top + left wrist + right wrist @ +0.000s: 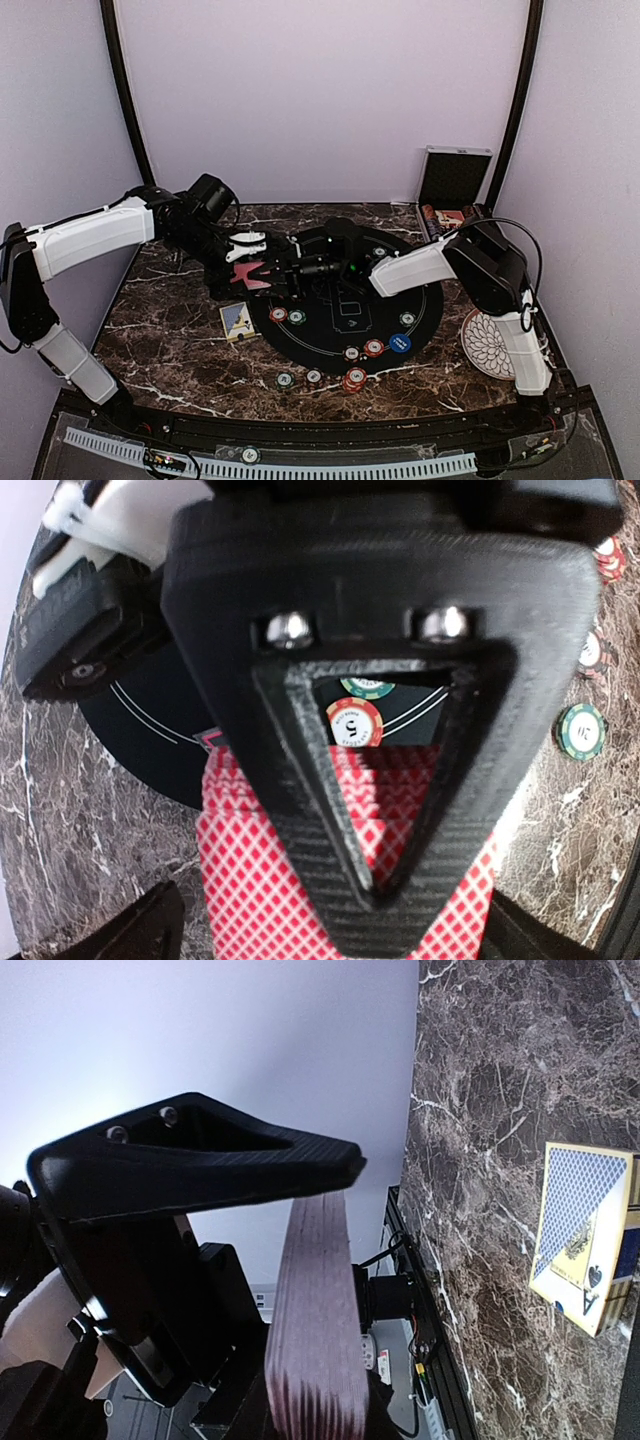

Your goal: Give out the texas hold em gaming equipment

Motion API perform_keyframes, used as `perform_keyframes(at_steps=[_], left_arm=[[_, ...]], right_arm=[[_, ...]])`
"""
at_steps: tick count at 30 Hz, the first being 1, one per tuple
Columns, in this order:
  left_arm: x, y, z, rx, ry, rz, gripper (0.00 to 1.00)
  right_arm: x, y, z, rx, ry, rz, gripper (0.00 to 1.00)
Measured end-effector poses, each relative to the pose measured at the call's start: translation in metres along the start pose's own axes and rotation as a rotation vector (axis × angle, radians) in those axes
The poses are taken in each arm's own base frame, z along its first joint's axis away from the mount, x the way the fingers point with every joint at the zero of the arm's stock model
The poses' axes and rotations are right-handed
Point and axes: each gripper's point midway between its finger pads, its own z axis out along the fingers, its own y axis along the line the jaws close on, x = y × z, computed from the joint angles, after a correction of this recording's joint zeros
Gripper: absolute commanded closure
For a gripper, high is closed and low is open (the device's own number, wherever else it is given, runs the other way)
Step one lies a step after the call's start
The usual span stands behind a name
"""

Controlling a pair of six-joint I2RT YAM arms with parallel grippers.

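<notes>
Two hands meet over the left rim of the black round mat (320, 340) on the dark marble bench (170, 340). Furthest left of the small things, a card box (237, 320) with a blue patterned face lies flat on the bench, just off the mat's edge.

The left hand (255, 262) reaches in from the left. Its own fingers (150, 930) show only at the bottom corners of its wrist view, spread wide and clamping nothing, so it stands open.

Between them sits the stack of red-backed cards (260, 880), over the line where the mat meets the bench.

The right hand (287, 272), coming from the right, is closed on that stack. One black finger lies flat across the card backs. Its own wrist view shows the stack edge-on, pressed under that fingertip; the second finger is hidden behind the cards.

Further right, striped poker chips (373, 347) lie scattered. A red and a green one sit side by side on the mat just beneath the hands, and others dot the mat's near and right parts. Two lie on the bench in front of the mat, beside a small red chip pile (353, 381).

A blue button (400, 343) rests on the mat's near right part.

Off the mat to the right lies a white patterned plate (488, 345). At the far right corner, a silver case (455, 180) stands with its lid raised.
</notes>
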Motion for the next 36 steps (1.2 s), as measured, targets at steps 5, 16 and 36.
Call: perform_keyframes(at_steps=[5, 16, 36], left_arm=[[-0.002, -0.004, -0.001, 0.024, -0.005, 0.002, 0.02], [0.007, -0.015, 0.014, 0.104, 0.048, 0.020, 0.19], [0.004, -0.001, 0.011, 0.043, 0.059, 0.025, 0.67]], right_arm=[[0.000, -0.003, 0.000, 0.006, 0.001, 0.006, 1.00], [0.004, -0.001, 0.003, 0.012, 0.023, -0.005, 1.00], [-0.002, -0.006, 0.004, 0.040, 0.000, -0.019, 0.69]])
